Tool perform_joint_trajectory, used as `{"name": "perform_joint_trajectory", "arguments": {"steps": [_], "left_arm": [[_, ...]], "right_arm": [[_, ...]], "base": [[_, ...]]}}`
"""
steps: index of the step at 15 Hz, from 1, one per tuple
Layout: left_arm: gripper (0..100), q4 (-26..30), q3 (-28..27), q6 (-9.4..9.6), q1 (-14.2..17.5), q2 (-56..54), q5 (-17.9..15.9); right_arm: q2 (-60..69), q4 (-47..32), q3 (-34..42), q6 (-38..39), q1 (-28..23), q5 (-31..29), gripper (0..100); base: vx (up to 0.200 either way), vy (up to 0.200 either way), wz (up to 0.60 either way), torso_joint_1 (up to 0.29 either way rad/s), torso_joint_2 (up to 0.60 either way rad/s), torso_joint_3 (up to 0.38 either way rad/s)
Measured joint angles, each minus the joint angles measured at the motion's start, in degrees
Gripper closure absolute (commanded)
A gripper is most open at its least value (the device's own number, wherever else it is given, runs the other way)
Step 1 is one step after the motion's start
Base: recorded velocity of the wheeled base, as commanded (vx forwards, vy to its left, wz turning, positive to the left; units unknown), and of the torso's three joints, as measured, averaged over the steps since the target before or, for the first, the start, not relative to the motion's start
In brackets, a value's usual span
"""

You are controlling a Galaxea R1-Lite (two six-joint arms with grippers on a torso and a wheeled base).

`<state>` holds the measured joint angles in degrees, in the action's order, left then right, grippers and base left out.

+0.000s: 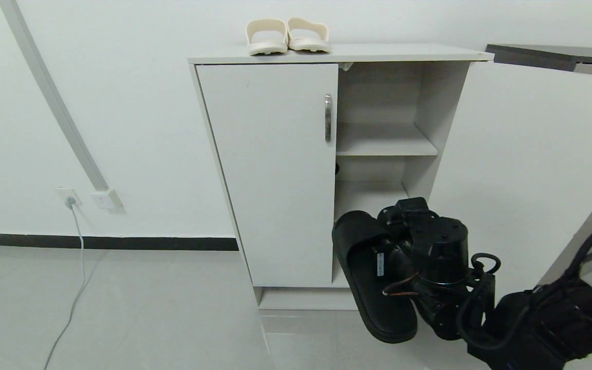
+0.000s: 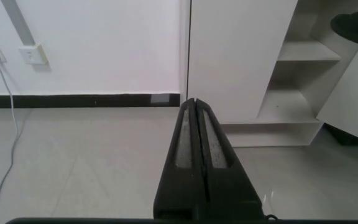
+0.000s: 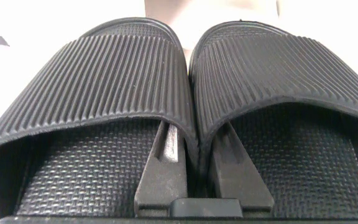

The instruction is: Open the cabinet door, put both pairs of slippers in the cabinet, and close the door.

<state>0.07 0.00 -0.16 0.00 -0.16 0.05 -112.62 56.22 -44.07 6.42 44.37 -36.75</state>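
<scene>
A white cabinet (image 1: 265, 174) stands against the wall, its right door (image 1: 522, 169) swung open and its left door shut. A cream pair of slippers (image 1: 287, 36) rests on its top. My right gripper (image 1: 393, 246) is shut on the black pair of slippers (image 1: 373, 277), held side by side in front of the open lower compartment. In the right wrist view each finger (image 3: 166, 162) sits inside one black slipper (image 3: 104, 81), pinching the inner walls together. My left gripper (image 2: 195, 118) hangs low above the floor, left of the cabinet (image 2: 241, 56), shut and empty.
Two bare shelves (image 1: 383, 146) show inside the open right half. A wall socket (image 1: 67, 196) with a cable trailing to the floor sits at the left. A slanted conduit (image 1: 49, 92) runs down the wall. Tiled floor lies in front.
</scene>
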Motion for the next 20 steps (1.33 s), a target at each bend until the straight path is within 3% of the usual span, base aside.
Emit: {"name": "perform_joint_trajectory", "arguments": {"steps": [4,6,11,20], "left_arm": [[100,0.02,0.0,0.09,0.0,-0.02,0.0],[100,0.02,0.0,0.06,0.0,-0.02,0.02],[100,0.0,0.0,0.09,0.02,0.0,0.0],[100,0.02,0.0,0.09,0.0,0.02,0.02]], "right_arm": [[-6.21,0.73,-4.96,1.95,-0.11,-5.8,100],[-8.69,0.67,-7.61,3.15,0.0,-8.18,100],[-11.45,0.54,-9.64,3.43,-0.46,-8.81,100],[-15.88,0.65,-13.42,3.4,-0.57,-6.73,100]], "base": [[0.0,0.0,0.0,0.0,0.0,0.0],[0.0,-0.2,0.0,0.0,0.0,0.0],[0.0,-0.2,0.0,0.003,0.01,0.0],[0.0,0.0,0.0,0.0,0.0,0.0]]}}
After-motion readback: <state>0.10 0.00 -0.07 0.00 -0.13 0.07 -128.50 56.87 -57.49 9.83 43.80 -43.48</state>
